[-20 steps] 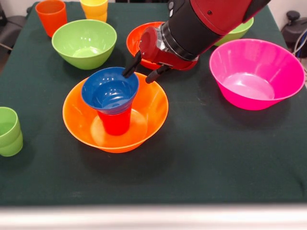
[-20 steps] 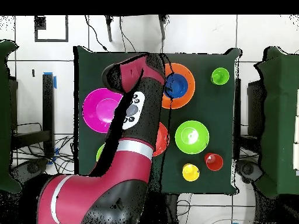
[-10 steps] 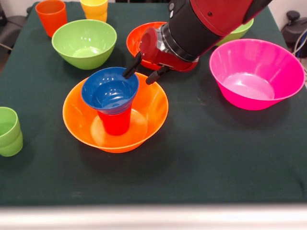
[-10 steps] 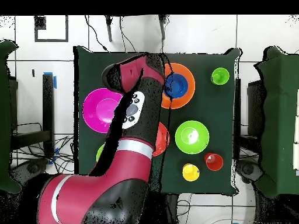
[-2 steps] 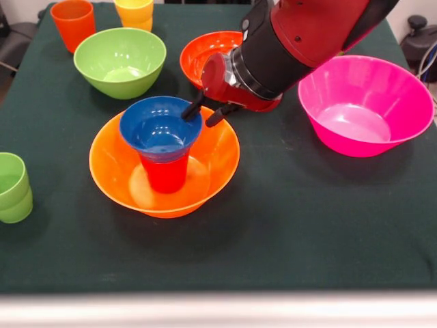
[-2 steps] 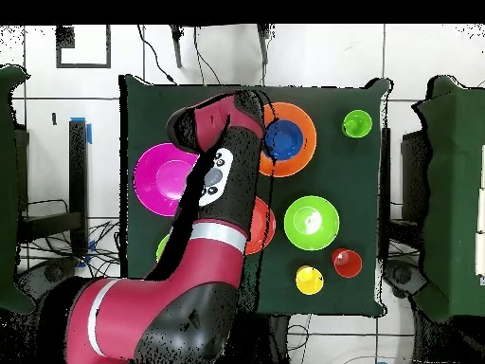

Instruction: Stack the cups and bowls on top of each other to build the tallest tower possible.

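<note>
Tower (image 5: 164, 147) stood three high: orange bowl (image 5: 208, 184), red cup (image 5: 164, 174), blue bowl (image 5: 161, 128). Gripper (image 5: 203, 113) hung at the blue bowl's rim, fingers (image 5: 192, 108) narrowly parted, one seemingly inside it, perhaps pinching the wall. The green cup and other bowls remained loose on the bench (image 5: 307, 219).

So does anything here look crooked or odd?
The blue bowl sits slightly off-centre on the red cup inside the orange bowl, with the gripper straddling its rim, jaws open. Nothing spilled.
</note>
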`<state>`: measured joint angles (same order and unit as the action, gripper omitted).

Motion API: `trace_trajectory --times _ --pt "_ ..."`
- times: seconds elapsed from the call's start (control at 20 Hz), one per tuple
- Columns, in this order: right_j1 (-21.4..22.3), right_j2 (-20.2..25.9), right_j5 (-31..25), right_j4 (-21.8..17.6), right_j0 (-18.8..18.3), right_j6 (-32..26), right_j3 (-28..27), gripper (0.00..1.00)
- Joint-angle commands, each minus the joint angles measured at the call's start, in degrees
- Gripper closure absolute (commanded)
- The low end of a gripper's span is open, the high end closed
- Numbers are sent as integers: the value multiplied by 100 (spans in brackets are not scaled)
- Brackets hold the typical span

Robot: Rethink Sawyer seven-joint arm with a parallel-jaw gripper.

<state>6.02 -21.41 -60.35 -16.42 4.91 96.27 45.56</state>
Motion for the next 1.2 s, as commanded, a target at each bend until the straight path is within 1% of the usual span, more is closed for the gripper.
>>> trace_trajectory --times 0.05,1.0,1.2 --pt "-131 427 320 116 106 994 4 100" --pt "-104 432 309 115 113 943 36 100" --pt "-105 432 238 123 110 909 29 100"
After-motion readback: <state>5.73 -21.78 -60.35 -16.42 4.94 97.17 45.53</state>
